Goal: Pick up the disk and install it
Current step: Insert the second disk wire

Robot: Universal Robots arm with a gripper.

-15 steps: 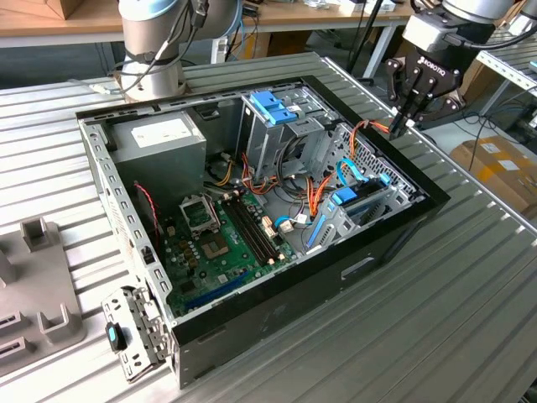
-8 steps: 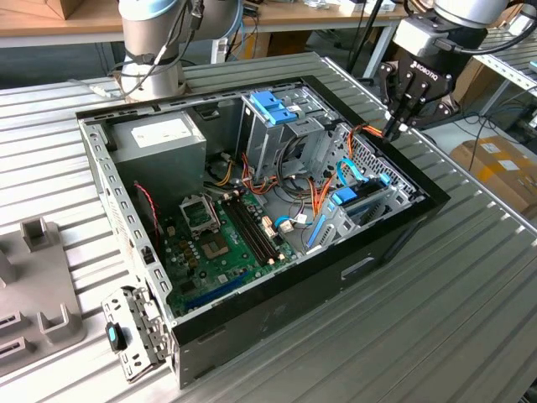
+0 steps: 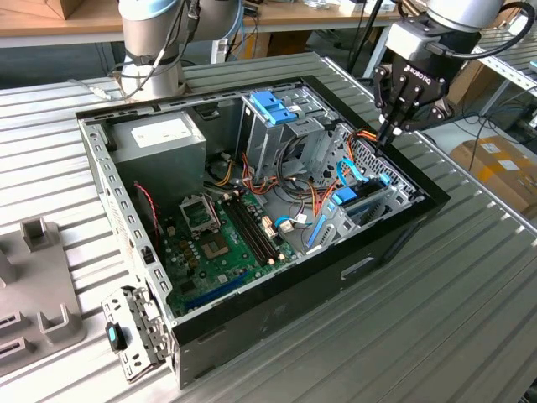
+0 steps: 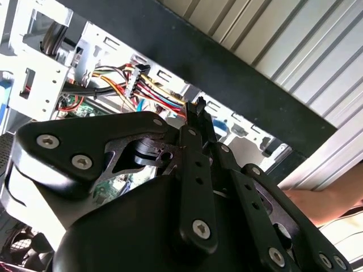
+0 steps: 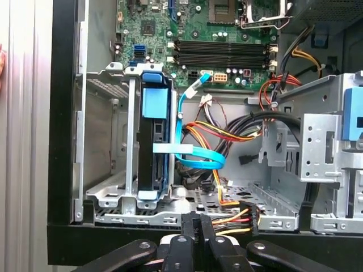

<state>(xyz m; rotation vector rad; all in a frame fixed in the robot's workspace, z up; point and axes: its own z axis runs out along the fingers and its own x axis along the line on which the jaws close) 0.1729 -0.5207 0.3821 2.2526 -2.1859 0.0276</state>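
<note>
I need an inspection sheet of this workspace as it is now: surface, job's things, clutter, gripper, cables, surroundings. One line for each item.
Surface: ribbed metal table, carrying an open computer case.
Job's things: the disk stands on edge in the drive cage by the case wall, blue rails visible.
Clutter: grey fixture blocks at the exterior view's left; a detached metal bracket leans by the case corner.
Gripper: the gripper is shut, holding a power cable, at the case rim above the drive cage.
Cables: blue data cable runs from the disk toward the motherboard; orange, yellow and red power wires run nearby.
Surroundings: cardboard box, a second arm's base, workbenches behind.
</note>
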